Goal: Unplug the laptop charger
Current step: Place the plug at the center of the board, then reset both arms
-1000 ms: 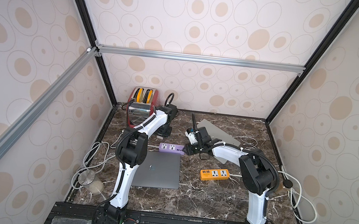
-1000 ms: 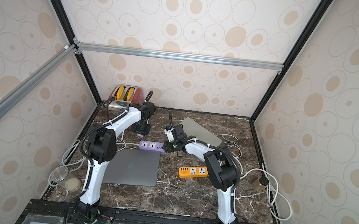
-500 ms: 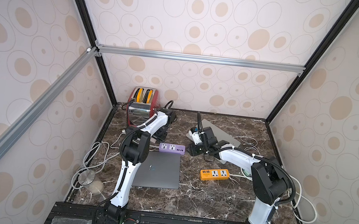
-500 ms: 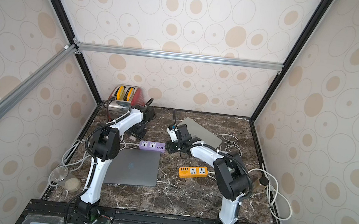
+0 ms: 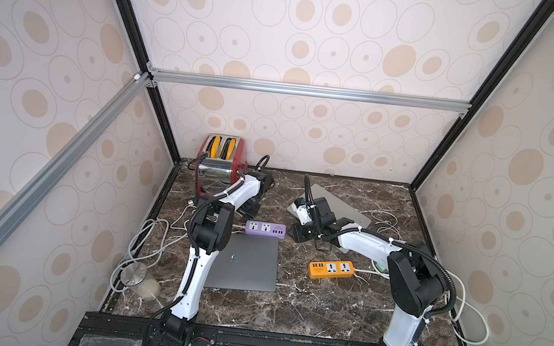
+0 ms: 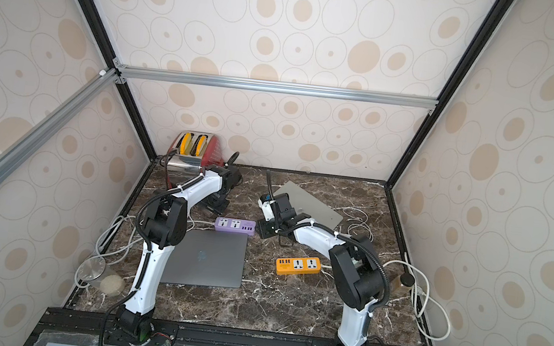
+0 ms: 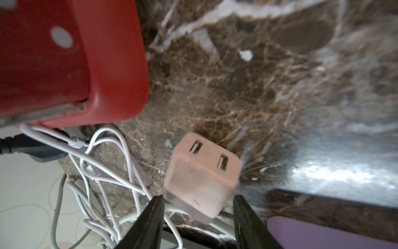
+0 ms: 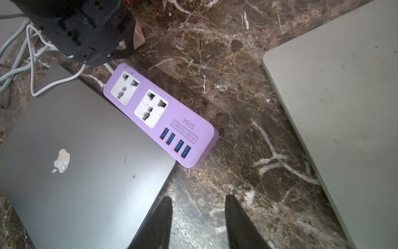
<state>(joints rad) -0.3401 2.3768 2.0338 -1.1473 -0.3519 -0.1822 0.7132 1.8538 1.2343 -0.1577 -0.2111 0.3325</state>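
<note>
Lettering "4USB SOCKET" and "S204" on the purple power strip [image 8: 159, 116], next to four blue USB ports; both sockets empty. Pale apple logo on the closed grey laptop [image 8: 75, 151], whose edge touches the strip's long side.

Charger [image 7: 202, 174]: pinkish-white block with two USB slots, lying on the marble table [image 5: 323, 310] between the red toaster [image 5: 218, 160] and the strip, tangled white cables [image 7: 103, 161] just beside it. Hidden under the left wrist in both top views, left of centre in the frame.

Left gripper [image 7: 197, 197]: fingers spread, tips at either side of the charger's near end. Cannot tell whether pressing it or just clear, the block being blurred. Left arm: up from the rail at lower left, elbow above the grey laptop's left edge, forearm stretched toward the toaster, wrist bent down.

Right gripper [image 8: 198, 197]: parted, only bare marble between the fingers. Right arm: up from the rail at lower right, elbow high, forearm reaching left to mid-frame, wrist over the gap between the strip and the silver laptop [image 5: 342, 206].

Open marble across the lower middle of both top views, below the grey laptop and the orange power strip [image 5: 331, 269]. Tight at the left: toaster, cables and wall close together.
</note>
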